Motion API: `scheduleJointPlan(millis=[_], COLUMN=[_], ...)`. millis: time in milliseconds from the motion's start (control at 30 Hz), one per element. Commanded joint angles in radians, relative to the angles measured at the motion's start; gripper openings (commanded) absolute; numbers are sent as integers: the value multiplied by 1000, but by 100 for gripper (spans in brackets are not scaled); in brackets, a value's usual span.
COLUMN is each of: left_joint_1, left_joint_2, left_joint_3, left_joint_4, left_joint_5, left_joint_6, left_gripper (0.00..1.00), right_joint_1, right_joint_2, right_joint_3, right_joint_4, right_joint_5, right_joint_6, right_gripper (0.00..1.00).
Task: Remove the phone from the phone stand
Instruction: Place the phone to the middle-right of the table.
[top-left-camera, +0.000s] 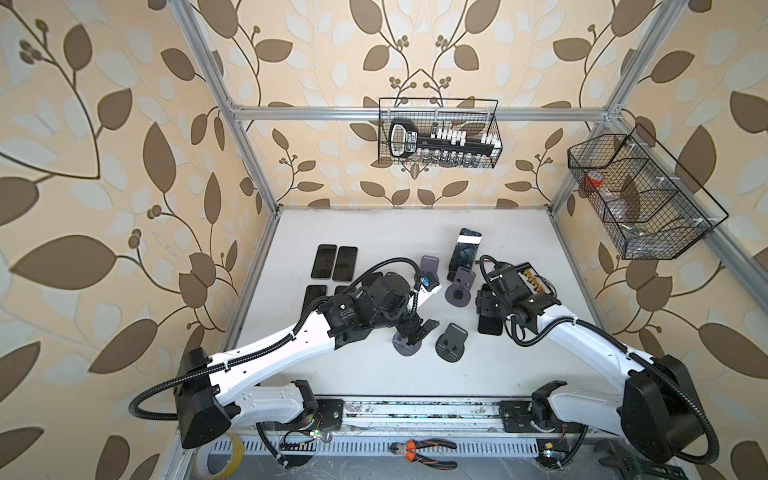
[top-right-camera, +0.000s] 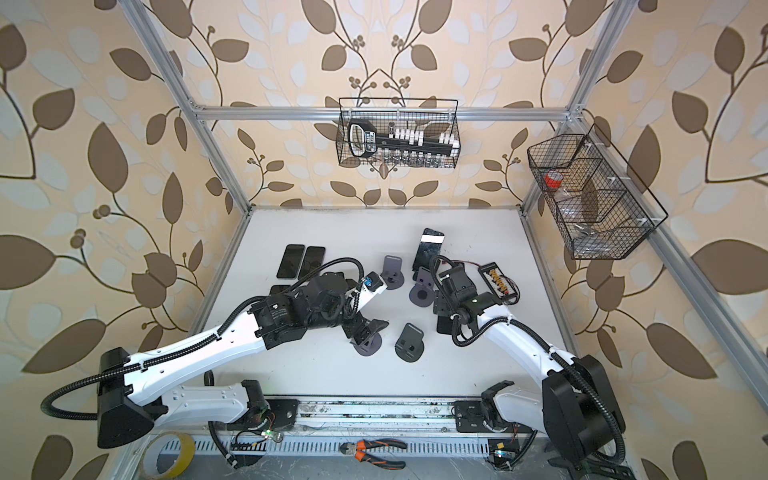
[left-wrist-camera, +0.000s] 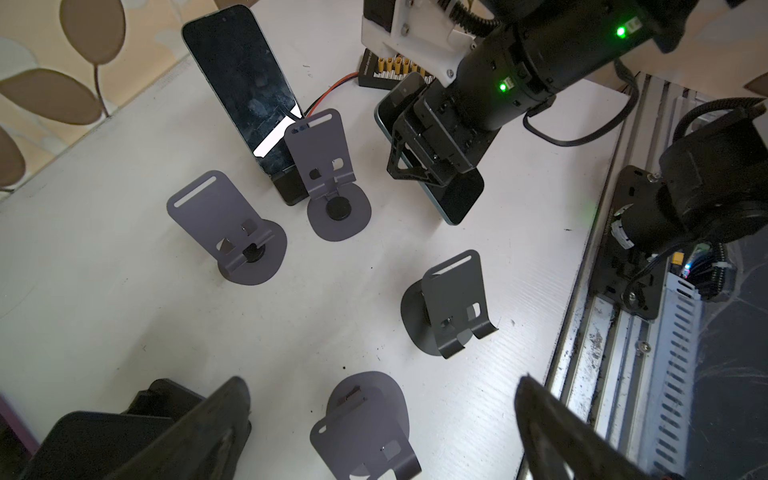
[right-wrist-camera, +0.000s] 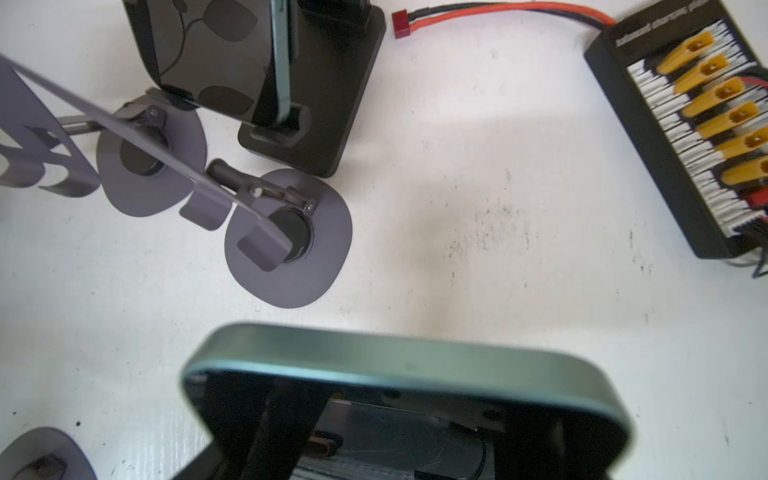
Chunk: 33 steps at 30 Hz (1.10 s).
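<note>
Green-edged phone (right-wrist-camera: 407, 365) is clamped by the right gripper (left-wrist-camera: 415, 171), seemingly undocked; left gripper (left-wrist-camera: 380, 395) is spread wide, empty. One docked phone (left-wrist-camera: 245, 83) is left.

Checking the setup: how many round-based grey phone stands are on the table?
4: one stand below the left gripper, another just right of it, a third and fourth further back near the upright phone. Others could be hidden.

A robotics lab cell: aluminium frame (top-left-camera: 332, 113) around a white table (top-left-camera: 374, 232), leaf-wallpaper panels (top-left-camera: 104, 166), pliers (top-left-camera: 424, 451) beside the rail.
</note>
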Motion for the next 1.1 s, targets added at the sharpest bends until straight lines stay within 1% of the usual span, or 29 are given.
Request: scheduleJointPlan(millis=[0,200,400,767,1067], left_joint_1=[-9,-9,-8,-9,-9], left_joint_2=[-46,-79,-73,-78,-82], left_joint_3=[-16,-35,-24,-22,-18], left_joint_4=[-19,-12,-22,-26,-31], left_joint_5=[-10,-16,-19,-17,-23], left_joint_6=[-20,-31,-36,-46,-59], left_gripper=[99,99,99,99,99], right_joint_1=[-4,-4,-3,-3,-4], right_joint_2=[10,51,122,182,257], right_joint_3=[-9,-7,12,-21,-12], right_joint_4=[25,30,29,59,66], right_joint_5=[-37,-77,-141,-160,-161], right_joint_6=[-6,1,-19,-12,-14], right_gripper=[56,57,59,60,62])
